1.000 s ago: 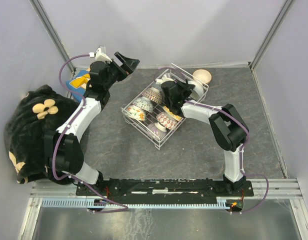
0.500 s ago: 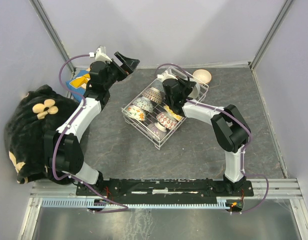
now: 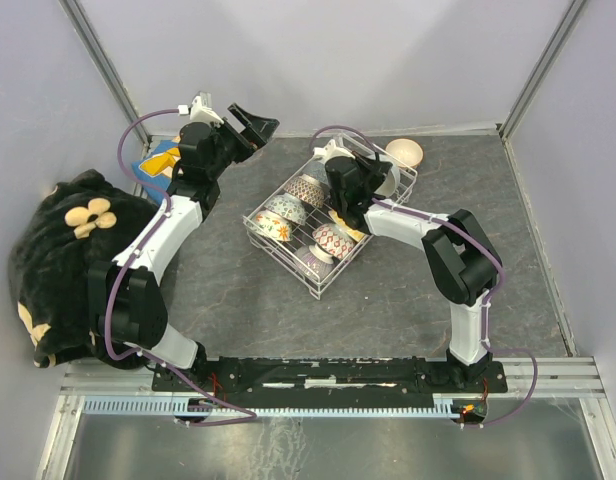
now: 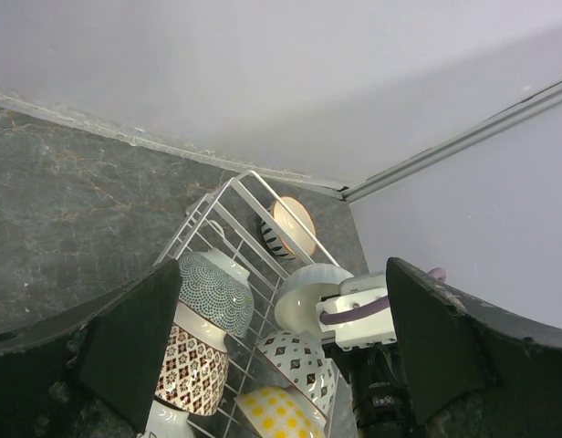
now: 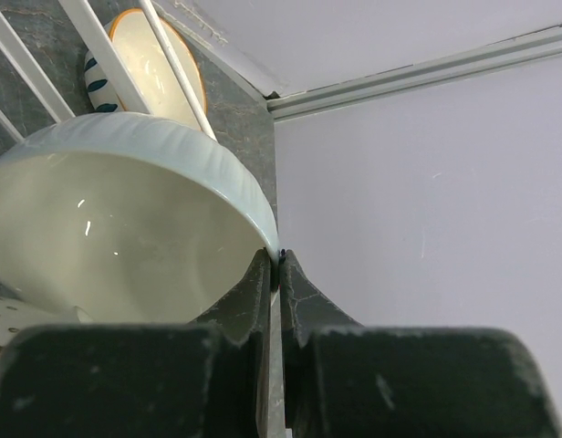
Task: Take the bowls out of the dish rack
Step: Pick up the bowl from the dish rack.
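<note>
Since a second ago the right arm has edged toward the far end of the dish rack (image 3: 284, 258) and its jaws have drawn together; the right pincer (image 5: 277, 265) now pinches the rim of the pale bowl (image 5: 126, 219), fingertips meeting on the thin edge at the bowl's lower right in the wrist view; the left arm has not shifted, and its left pincer (image 3: 253, 122) hangs with jaws spread wide and nothing between them, raised over the far left of the desk (image 3: 418, 300), apart from the rack.

The rack lies diagonally at mid-desk; the pale bowl stands on edge at its far end, its white hollow facing the right wrist camera; the other bowls sit tilted in rows among the wires; nearest the left pincer are a teal dotted bowl (image 4: 214, 290) and, just below it, a brown diamond-patterned bowl (image 4: 192, 370); beside the pale bowl are a white bowl with dark flecks (image 4: 299, 356) and a yellow dotted bowl (image 4: 272, 411); nearer the arms' bases stand a red-patterned bowl (image 3: 333, 240) and a blue floral bowl (image 3: 285, 210).

An orange-rimmed bowl (image 3: 404, 152) rests on the desk just outside the rack's far corner, seen through the wires from the right wrist; a black plush heap (image 3: 58, 260) fills the left edge; a blue and yellow item (image 3: 158, 160) lies beyond it.
</note>
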`<action>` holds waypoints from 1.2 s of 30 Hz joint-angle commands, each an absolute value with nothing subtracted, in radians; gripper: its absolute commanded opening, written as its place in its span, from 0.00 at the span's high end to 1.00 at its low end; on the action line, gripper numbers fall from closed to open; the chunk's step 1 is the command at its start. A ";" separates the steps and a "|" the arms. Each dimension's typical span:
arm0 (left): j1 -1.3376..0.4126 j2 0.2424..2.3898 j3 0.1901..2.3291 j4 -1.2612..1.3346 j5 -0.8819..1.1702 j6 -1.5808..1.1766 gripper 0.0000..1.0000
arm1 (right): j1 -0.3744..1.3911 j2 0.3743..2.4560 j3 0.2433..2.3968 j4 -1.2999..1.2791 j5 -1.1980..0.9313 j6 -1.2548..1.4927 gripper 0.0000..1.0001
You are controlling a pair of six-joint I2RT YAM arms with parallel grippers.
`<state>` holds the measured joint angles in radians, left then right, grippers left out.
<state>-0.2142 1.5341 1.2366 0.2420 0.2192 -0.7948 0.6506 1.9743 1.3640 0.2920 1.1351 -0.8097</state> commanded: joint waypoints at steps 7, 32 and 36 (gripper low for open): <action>-0.209 1.489 1.233 0.301 0.227 -0.821 0.01 | 0.630 1.945 1.455 0.378 1.164 -0.828 0.97; -0.207 1.511 1.296 0.275 0.213 -0.819 0.01 | 0.345 1.923 2.011 -0.476 0.713 -0.080 0.99; -0.208 1.520 1.305 0.270 0.217 -0.821 0.01 | 0.251 1.980 2.159 -0.610 0.609 0.025 0.99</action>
